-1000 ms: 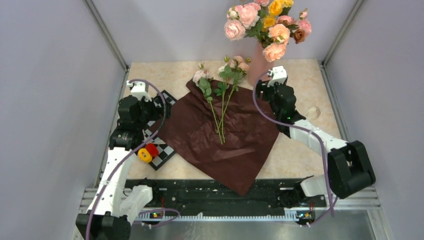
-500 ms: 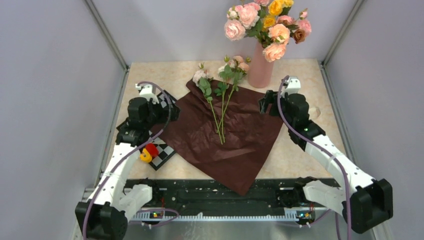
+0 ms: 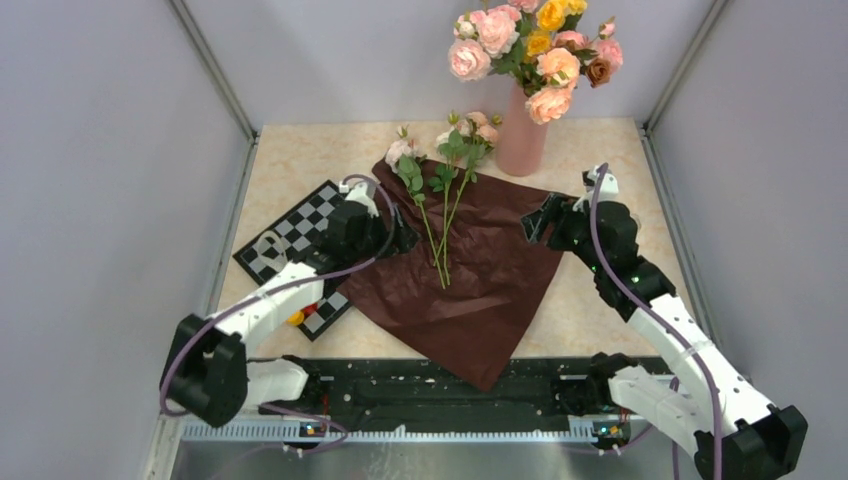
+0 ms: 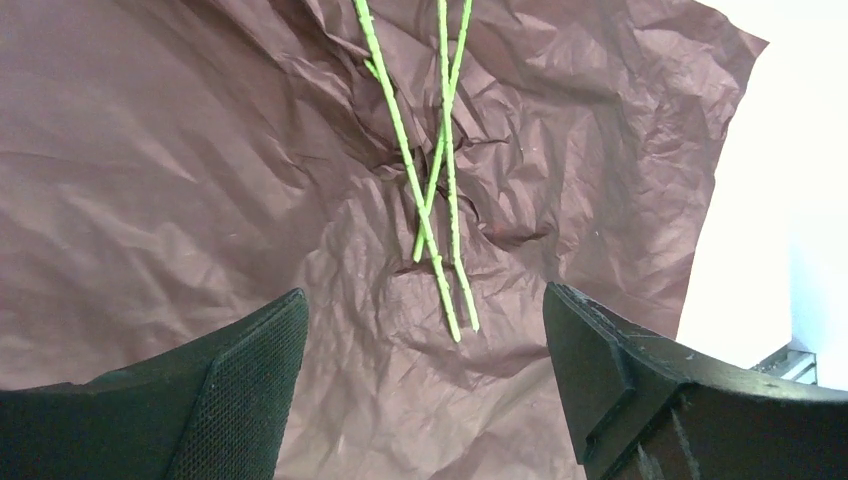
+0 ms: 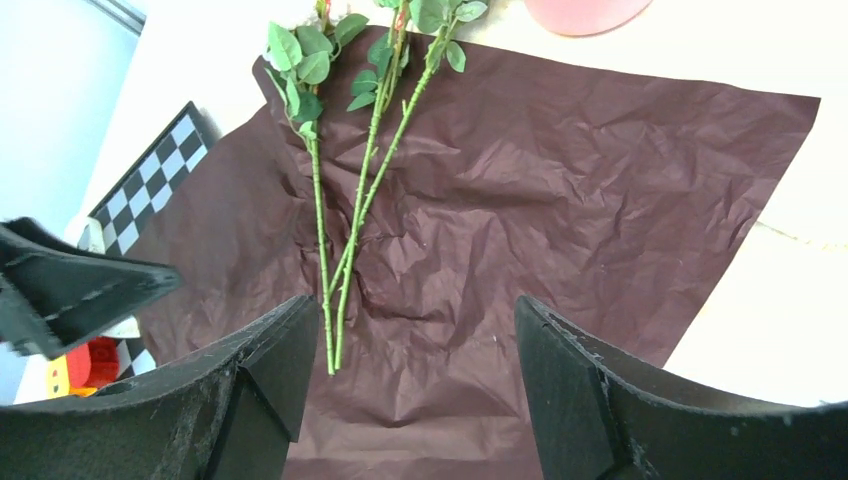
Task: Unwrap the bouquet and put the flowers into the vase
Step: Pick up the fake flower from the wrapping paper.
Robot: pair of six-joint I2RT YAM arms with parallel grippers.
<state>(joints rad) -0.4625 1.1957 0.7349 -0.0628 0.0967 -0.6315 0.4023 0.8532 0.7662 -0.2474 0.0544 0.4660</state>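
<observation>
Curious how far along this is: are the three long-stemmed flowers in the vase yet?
No, the flowers lie flat on the spread-out dark red paper, while the vase stands beyond its far edge.

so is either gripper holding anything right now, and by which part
Nothing is held. The left gripper and the right gripper both hang open over the dark red paper; the flowers lie loose on it.

Left arm (image 3: pixel 270 296) swings in off the checkerboard (image 3: pixel 290 225), jaws now over the paper (image 3: pixel 480 270) at its left edge, near the flowers (image 3: pixel 445 175). Right arm (image 3: pixel 665 312) backs off from the vase (image 3: pixel 520 145) to the paper's right edge.
</observation>
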